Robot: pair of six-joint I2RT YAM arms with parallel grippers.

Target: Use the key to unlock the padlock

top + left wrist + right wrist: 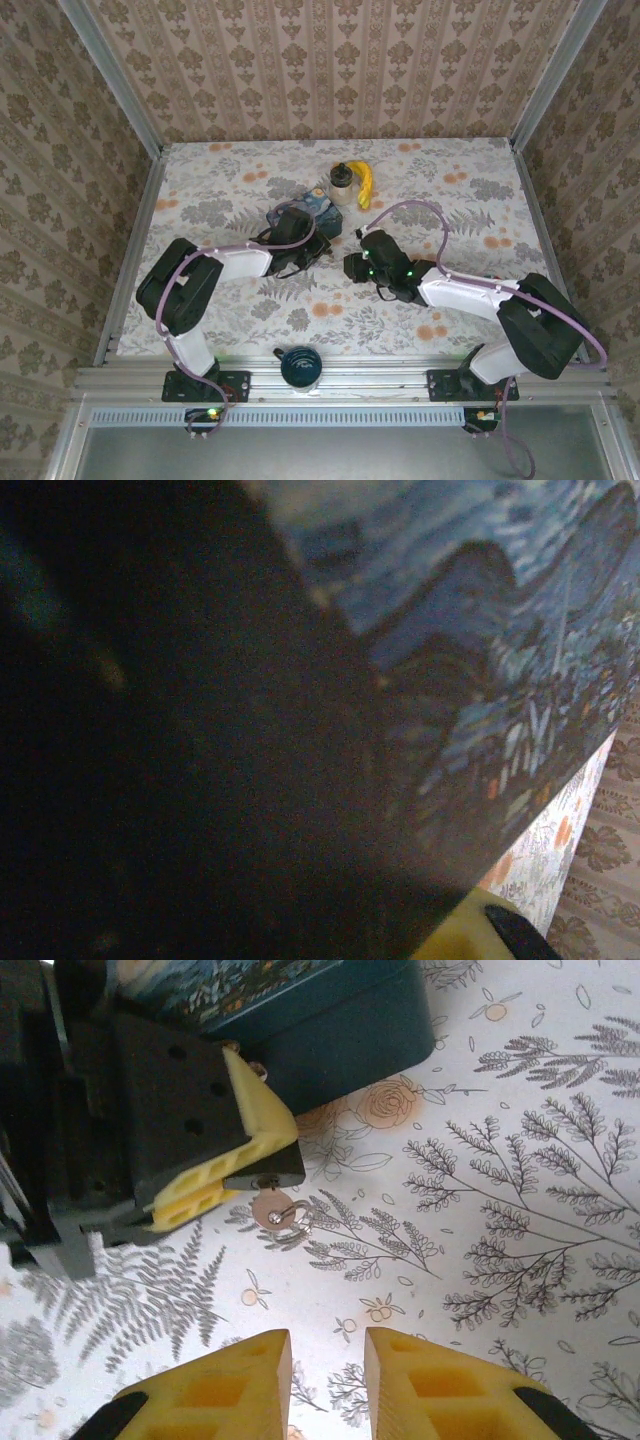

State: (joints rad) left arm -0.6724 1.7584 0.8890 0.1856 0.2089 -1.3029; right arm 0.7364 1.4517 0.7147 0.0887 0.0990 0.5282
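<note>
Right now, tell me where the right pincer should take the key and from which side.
Grip the key by its round flat head, which juts from the padlock at the left pincer's tip. Come from the open table side, where the right pincer faces it.

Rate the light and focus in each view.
Top external view: even, soft light, faint shadows. Left wrist view: mostly dark and blurred, the blue tin box out of focus. Right wrist view: bright, sharp on the key and padlock, right hand cropped at the bottom edge.
</note>
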